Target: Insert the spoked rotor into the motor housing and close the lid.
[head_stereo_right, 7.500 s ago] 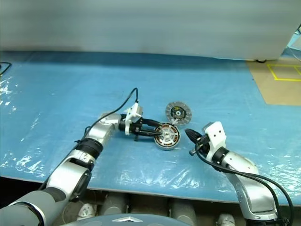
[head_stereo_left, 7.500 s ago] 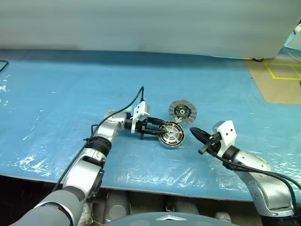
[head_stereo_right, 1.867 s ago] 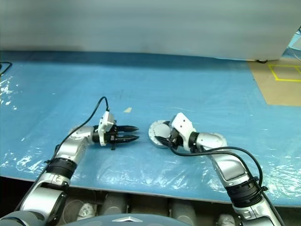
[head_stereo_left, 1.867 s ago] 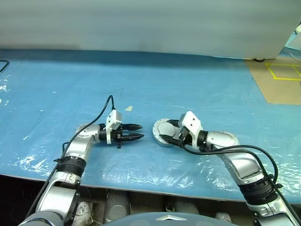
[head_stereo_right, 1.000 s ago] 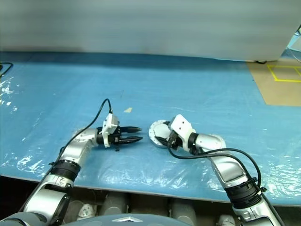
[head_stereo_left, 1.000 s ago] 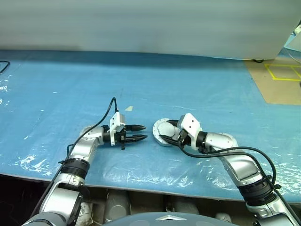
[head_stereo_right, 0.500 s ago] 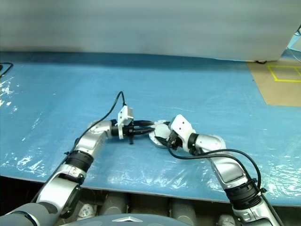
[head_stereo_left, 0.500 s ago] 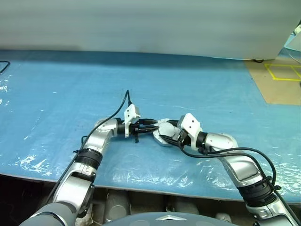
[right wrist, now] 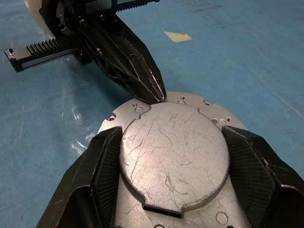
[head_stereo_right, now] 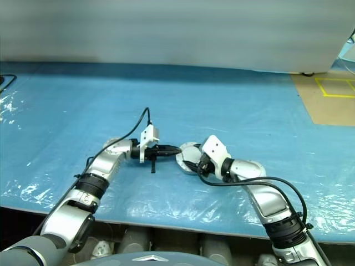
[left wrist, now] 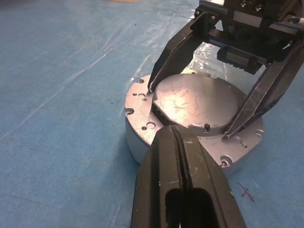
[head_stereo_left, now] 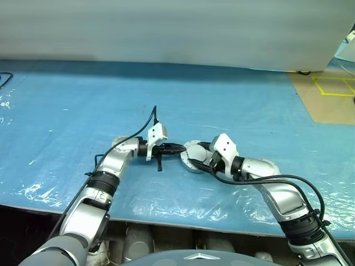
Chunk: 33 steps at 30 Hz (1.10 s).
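While right gripper straddles lid — left gripper closed

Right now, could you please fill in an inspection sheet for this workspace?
Surface: blue plastic sheet, wrinkled, over the table.
Job's things: lid, plain scratched face up, seated on the motor housing; rotor not visible, presumably inside.
Clutter: small tan scrap on the sheet beyond the housing.
Grippers: left gripper shut, tips at the lid's edge; right gripper straddling the lid, a finger on either side.
Cables: black cable looping off the left wrist; another along the right forearm.
Surroundings: brown floor with yellow tape at the far right.
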### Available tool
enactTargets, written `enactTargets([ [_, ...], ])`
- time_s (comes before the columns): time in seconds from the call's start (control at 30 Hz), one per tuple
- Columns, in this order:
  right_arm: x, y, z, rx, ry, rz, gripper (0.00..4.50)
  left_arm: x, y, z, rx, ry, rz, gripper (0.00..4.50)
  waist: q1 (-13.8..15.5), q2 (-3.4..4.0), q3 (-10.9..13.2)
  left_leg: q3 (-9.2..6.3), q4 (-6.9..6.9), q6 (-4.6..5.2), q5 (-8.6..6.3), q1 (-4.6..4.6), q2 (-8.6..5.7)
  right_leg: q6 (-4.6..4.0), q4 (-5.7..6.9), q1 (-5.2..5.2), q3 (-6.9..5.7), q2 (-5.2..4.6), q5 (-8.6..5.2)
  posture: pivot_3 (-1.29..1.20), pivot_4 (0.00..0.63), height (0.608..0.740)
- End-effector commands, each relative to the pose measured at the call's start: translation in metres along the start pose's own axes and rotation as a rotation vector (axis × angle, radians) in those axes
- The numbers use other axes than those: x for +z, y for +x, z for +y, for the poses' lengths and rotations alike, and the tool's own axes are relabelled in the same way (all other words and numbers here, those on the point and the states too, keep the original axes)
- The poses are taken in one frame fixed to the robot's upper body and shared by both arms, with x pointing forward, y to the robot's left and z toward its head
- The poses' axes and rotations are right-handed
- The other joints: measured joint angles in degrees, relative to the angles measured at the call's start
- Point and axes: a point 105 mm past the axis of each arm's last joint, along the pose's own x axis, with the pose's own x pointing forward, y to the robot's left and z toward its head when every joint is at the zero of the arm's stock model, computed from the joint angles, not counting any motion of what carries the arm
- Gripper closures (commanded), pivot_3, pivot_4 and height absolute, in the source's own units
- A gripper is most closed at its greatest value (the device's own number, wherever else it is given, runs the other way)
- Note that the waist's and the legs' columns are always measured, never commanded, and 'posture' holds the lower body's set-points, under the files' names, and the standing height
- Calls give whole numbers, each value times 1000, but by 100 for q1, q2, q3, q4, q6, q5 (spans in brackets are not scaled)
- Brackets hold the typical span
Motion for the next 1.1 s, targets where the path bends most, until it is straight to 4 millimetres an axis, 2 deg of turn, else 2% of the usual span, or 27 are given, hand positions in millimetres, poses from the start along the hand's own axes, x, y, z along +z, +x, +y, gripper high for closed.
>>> enactTargets([
  [0.03,-5,-3,7,33,72,5,137,-15,2,-6,-22,-18,71,4500,1,0,0,0,-1,0,0,0,0,0,0,0,0,0,0,0,150,740],
  [0.07,-4,-3,5,19,73,-3,27,-15,2,-6,-22,-20,72,4500,0,0,0,0,-1,0,0,0,0,0,0,0,0,0,0,0,150,740],
  [0.33,14,-14,-3,-2,146,-125,27,-15,5,-6,-28,-16,70,4500,7,0,0,1,-2,0,0,-2,0,0,-3,-2,2,-6,-1,0,150,740],
  [0.43,14,-20,-13,-59,196,-146,27,-15,6,-5,-29,-13,68,4500,8,0,0,1,-4,0,0,-4,0,1,-4,-4,2,-6,-1,0,150,740],
  [0.53,5,-24,-22,-115,266,-119,27,-16,6,-5,-27,-11,70,4500,9,0,1,1,-4,0,0,-6,-2,1,-4,-6,2,-6,-1,0,150,740],
  [0.6,-11,-27,-22,-130,391,-73,27,-21,6,-6,-28,-11,82,4500,12,0,1,1,-6,0,0,-5,-2,2,-5,-5,2,-7,-2,0,150,740],
  [0.7,-21,-29,-14,-103,624,-65,27,-22,6,-7,-28,-14,79,4500,16,1,0,1,-10,0,0,-4,-3,4,-8,-4,2,-7,-3,0,150,740],
  [0.9,-14,-28,6,13,969,-157,27,-22,4,-4,-10,-2,67,4500,16,4,0,1,-17,-1,0,-3,-2,4,-12,-5,2,-9,-5,0,150,740],
  [1.0,-10,-26,6,25,1059,-206,874,-20,3,-1,11,13,58,4500,9,4,1,2,-21,-1,0,-3,-1,5,-17,-7,2,-11,-6,0,150,740],
  [1.1,-6,-25,-1,4,1109,-250,1967,-20,1,1,27,20,60,4500,1,5,1,3,-35,-2,0,-6,-2,6,-19,-16,2,-11,-7,0,150,740],
])
